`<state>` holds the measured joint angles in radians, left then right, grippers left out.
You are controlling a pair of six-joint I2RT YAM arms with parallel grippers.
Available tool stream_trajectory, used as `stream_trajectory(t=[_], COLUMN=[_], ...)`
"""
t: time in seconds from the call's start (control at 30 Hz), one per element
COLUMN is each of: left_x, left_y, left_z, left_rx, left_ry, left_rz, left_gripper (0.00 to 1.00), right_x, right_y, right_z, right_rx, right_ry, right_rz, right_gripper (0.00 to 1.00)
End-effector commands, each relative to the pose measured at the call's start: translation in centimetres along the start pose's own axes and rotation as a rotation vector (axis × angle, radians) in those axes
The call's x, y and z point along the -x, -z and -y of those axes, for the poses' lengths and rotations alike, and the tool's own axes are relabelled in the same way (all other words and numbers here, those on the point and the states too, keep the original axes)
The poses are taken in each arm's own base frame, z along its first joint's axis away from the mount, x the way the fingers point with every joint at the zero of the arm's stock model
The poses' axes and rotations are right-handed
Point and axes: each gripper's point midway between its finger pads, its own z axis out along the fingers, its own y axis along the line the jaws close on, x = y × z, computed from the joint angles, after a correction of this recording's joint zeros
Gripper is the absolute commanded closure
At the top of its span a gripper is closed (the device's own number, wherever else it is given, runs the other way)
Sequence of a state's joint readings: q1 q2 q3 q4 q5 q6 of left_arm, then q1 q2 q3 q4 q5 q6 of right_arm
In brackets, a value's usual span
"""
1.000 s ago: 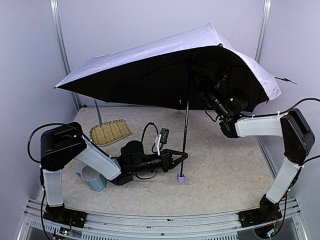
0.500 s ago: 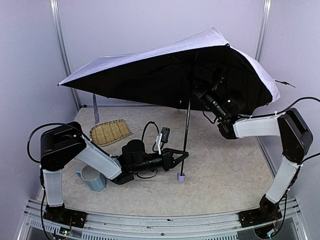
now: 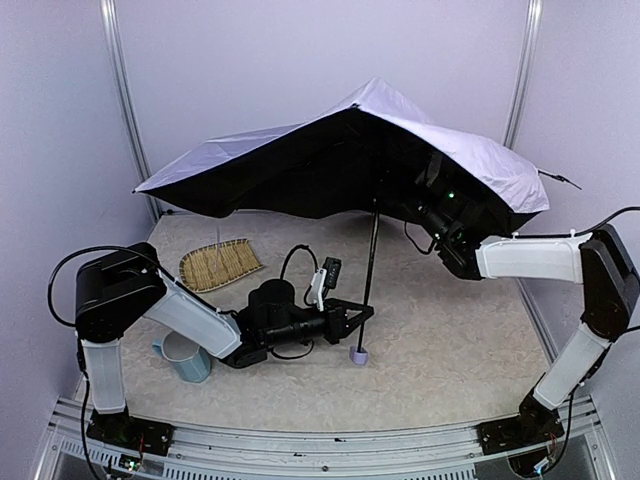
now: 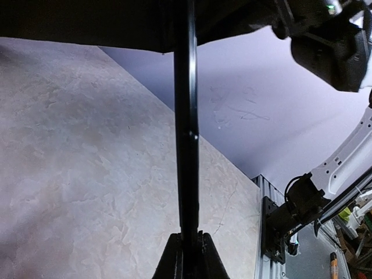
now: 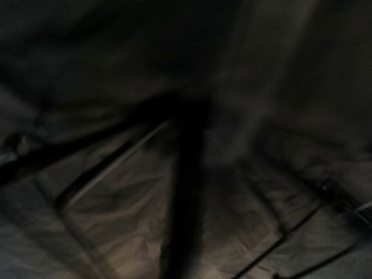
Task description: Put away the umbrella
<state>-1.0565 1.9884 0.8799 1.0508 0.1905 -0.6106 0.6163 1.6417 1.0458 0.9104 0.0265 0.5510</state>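
Top view: the open umbrella point(image 3: 420, 130) stands over the table point(image 3: 460, 340), handle knob point(image 3: 358, 354) down. Its canopy swallows my right gripper's tips, so I can't tell their spread. My left gripper point(image 3: 364, 312) is closed on the shaft point(image 3: 371, 255), low down.

Left wrist view: the jaws pinch the shaft, half cut off at the bottom edge.

Right wrist view: only dark, blurred lining; I can make out no fingers.
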Motion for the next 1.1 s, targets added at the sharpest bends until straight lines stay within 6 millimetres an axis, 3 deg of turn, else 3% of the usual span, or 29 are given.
stream_trajectory(t=[0.0,0.17,0.3,0.4,0.47,0.53,0.6,0.7,0.8,0.9,1.07], left_x=[3.6,3.5,3.4,3.1,2.9,2.7,2.7,3.3,3.4,3.3,3.5], left_y=[-0.2,-0.3,-0.6,-0.6,-0.6,-0.6,-0.4,0.5,1.0,0.8,1.0], left_z=[1.8,1.5,1.6,1.5,1.5,1.8,2.3,3.4,3.0,2.4,3.1], left_rx=[0.014,0.049,0.076,0.108,0.126,0.124,0.099,0.006,-0.067,-0.108,-0.169], left_ry=[-0.1,-0.119,-0.152,-0.188,-0.213,-0.23,-0.241,-0.222,-0.161,-0.115,-0.102], left_rz=[0.089,0.087,0.085,0.081,0.076,0.069,0.067,0.091,0.094,0.076,0.092], left_gripper=[1.0,1.0,1.0,1.0,1.0,1.0,1.0,1.0,0.73,0.53,0.35], right_x=[-0.1,0.0,0.3,0.9,1.3,1.3,1.2,1.8,3.3,4.1,4.9], right_y=[0.5,0.9,0.9,1.0,0.9,0.6,0.3,0.5,0.8,1.1,1.5], right_z=[0.8,1.0,1.4,1.6,1.5,0.7,-1.3,-5.3,-9.1,-11.9,-13.2], right_rx=[-0.242,-0.336,-0.386,-0.415,-0.415,-0.366,-0.247,-0.028,0.163,0.312,0.384], right_ry=[0.335,0.436,0.456,0.458,0.461,0.446,0.403,0.305,0.174,0.061,-0.068], right_rz=[-0.05,-0.052,-0.043,-0.022,-0.014,-0.012,-0.017,0.004,0.033,0.04,0.058], right_gripper=[0.41,0.46,0.58,0.6,0.68,0.85,0.97,1.0,1.0,1.0,1.0])
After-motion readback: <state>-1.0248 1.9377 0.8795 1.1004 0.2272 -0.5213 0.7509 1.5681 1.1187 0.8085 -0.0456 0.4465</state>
